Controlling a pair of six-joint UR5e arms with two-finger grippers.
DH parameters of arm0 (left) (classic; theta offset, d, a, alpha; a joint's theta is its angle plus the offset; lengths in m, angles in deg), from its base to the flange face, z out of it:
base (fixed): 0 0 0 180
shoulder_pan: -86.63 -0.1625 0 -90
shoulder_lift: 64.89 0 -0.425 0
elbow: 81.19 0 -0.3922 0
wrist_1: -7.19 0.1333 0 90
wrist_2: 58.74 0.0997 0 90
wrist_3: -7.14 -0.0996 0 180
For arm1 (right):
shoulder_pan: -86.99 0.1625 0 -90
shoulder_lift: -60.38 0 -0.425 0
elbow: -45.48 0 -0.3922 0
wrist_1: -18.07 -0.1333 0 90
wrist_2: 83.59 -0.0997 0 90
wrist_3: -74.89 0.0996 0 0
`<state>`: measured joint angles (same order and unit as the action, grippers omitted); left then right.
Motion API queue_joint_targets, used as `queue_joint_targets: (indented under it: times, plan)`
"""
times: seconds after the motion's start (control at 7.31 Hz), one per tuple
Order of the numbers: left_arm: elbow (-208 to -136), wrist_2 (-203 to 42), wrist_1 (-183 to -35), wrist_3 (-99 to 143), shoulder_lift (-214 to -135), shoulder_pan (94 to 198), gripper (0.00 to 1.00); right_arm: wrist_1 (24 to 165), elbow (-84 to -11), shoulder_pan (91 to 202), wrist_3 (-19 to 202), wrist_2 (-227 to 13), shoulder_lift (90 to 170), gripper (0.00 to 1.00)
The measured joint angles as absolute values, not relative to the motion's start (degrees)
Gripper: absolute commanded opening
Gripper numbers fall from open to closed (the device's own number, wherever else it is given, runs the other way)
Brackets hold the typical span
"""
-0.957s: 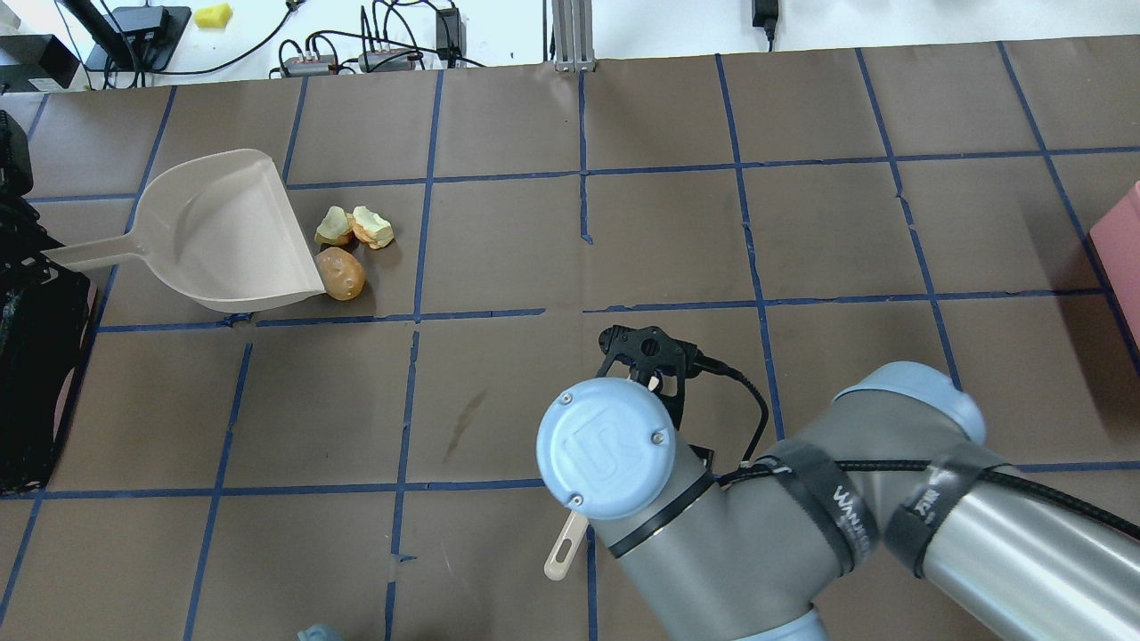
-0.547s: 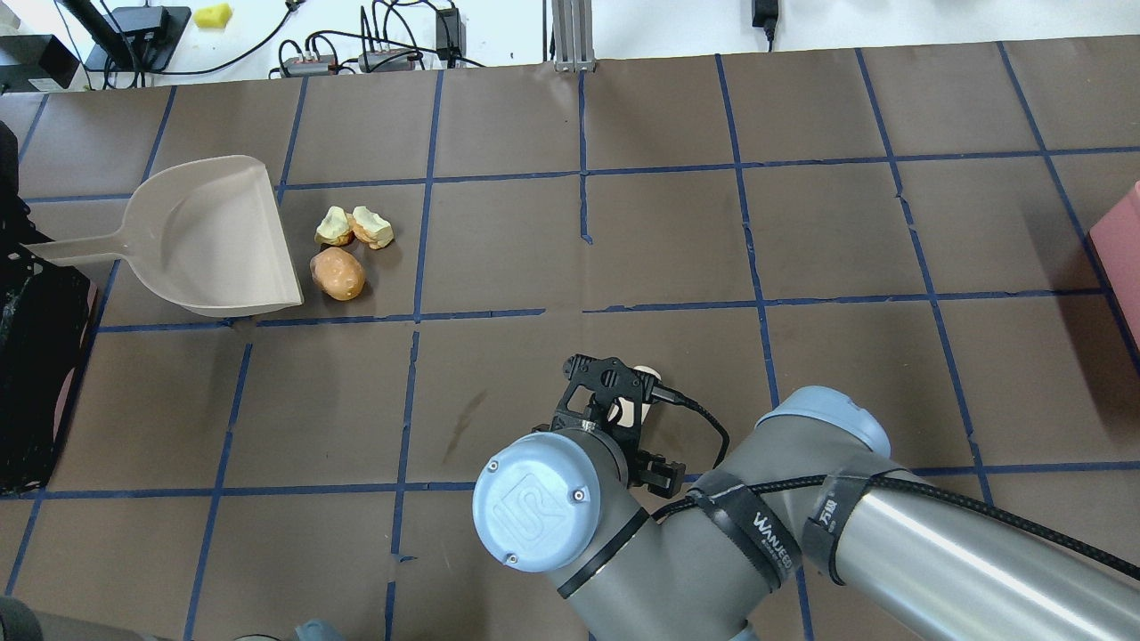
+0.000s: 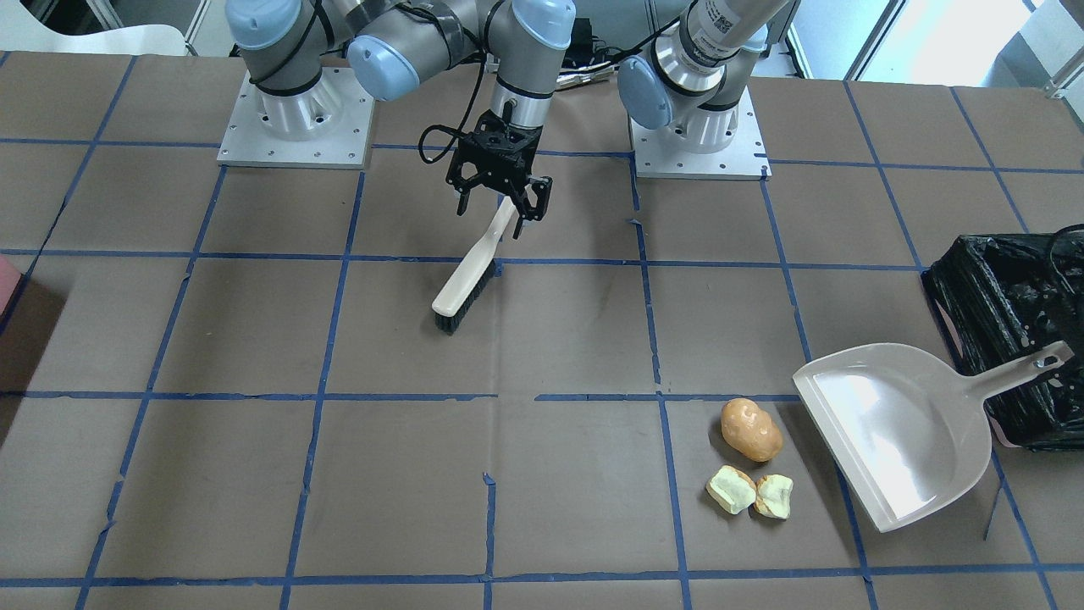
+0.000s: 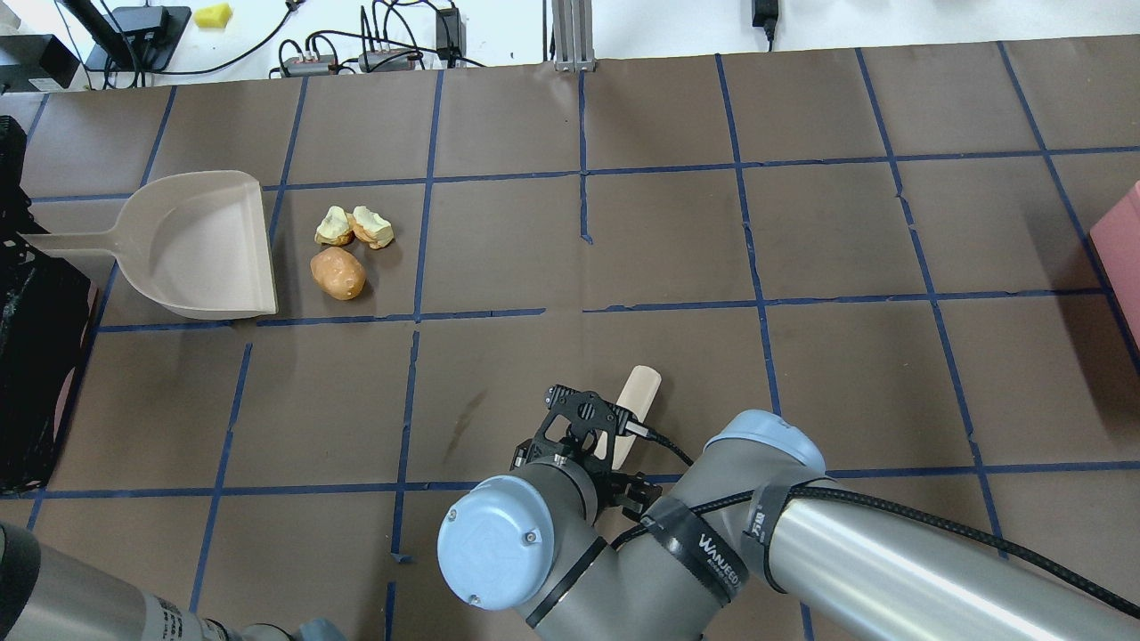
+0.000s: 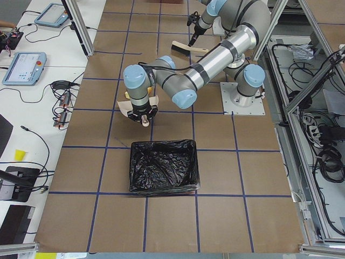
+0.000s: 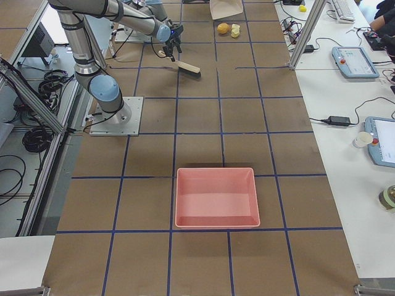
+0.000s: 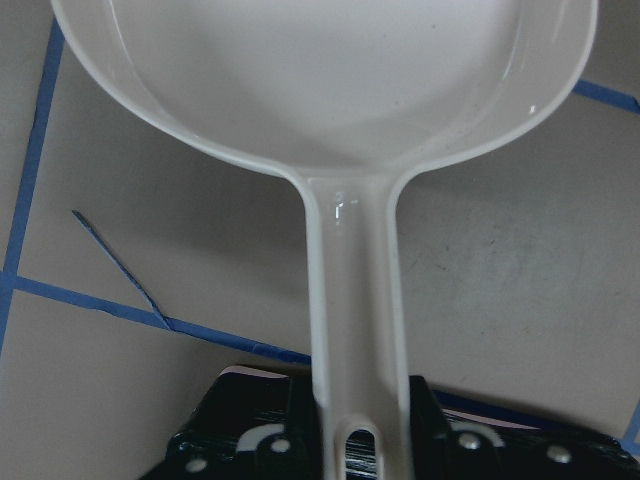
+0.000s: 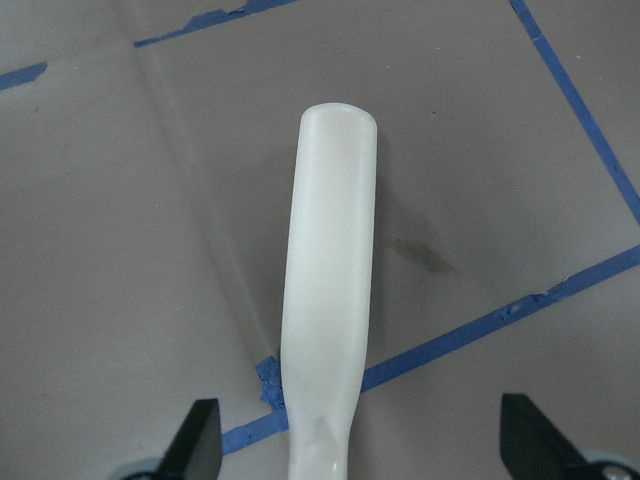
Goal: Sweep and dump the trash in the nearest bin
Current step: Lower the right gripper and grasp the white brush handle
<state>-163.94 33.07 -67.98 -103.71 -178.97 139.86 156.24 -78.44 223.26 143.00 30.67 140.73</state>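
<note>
The trash lies left of centre: an orange-tan potato-like lump and two pale yellow-green chunks. The beige dustpan sits just beside them with its mouth facing them, a small gap between. My left gripper is shut on the dustpan's handle end, over the black-bagged bin. My right gripper is open, its fingers wide on both sides of the handle of a brush that lies on the table.
A pink tray stands at the table's far right end. Blue tape lines grid the brown table cover. Cables and power bricks lie beyond the far edge. The right arm's elbow hangs over the near middle.
The dustpan has slid left, away from the potato-like lump, and turned so its mouth faces the trash squarely. My right arm has drawn back along the brush toward its handle, uncovering the brush head.
</note>
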Motion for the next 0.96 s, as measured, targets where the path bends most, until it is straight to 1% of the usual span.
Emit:
queue_joint_targets:
  times: [0.27,0.68,0.96]
  plan:
    - [-162.93,33.10,-67.49,-104.95,-181.60,141.99,0.06,157.46,-78.66,224.97,144.67,31.56,138.98,0.96]
    - [-163.51,32.98,-67.05,-108.53,-183.08,142.59,0.07,157.73,-81.28,226.84,146.55,31.79,138.96,0.96]
    - [-163.69,32.70,-66.59,-108.93,-184.15,142.62,0.07,158.35,-81.66,227.19,147.19,31.65,139.35,0.96]
